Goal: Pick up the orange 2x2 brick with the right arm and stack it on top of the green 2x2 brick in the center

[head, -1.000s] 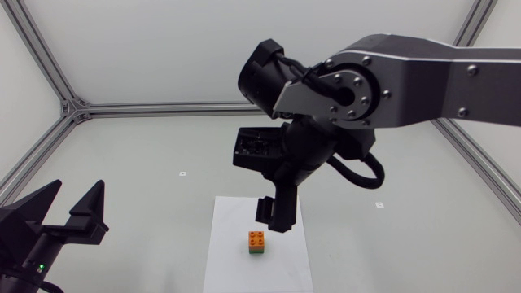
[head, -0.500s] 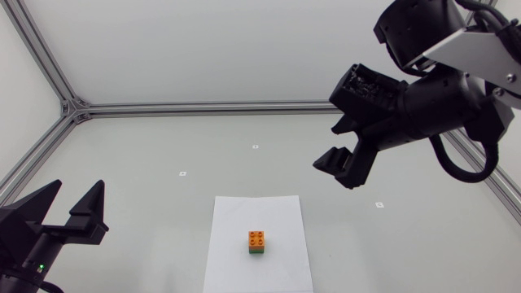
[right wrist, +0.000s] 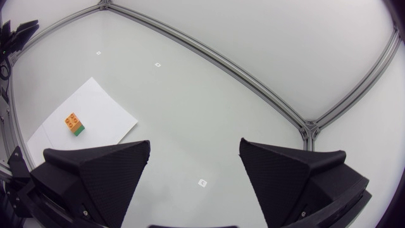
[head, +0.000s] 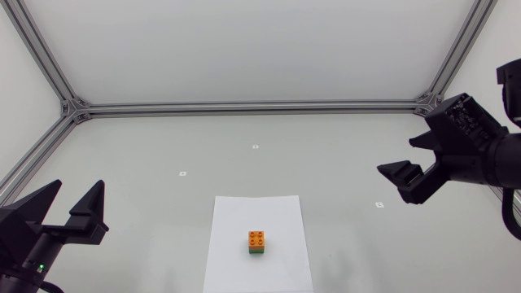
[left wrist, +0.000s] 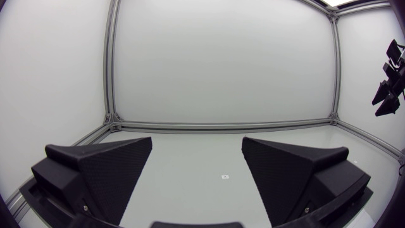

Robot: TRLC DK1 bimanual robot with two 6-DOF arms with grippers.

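Two bricks stacked on the white sheet (head: 236, 260): orange brick (head: 256, 238) seated squarely atop green brick (head: 256, 251). Right gripper (head: 411, 159) well apart from the sheet, fingers wide, holding nothing; left gripper (head: 76, 192) likewise wide. Stacking apparently complete; next, merely parking the right arm.

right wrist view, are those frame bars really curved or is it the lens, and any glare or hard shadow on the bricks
Right wrist view: the frame bars bow from the fisheye lens; in the head view they run straight. Head view: soft, even light, no glare on the orange brick or the white sheet, no hard shadow beside the green brick.
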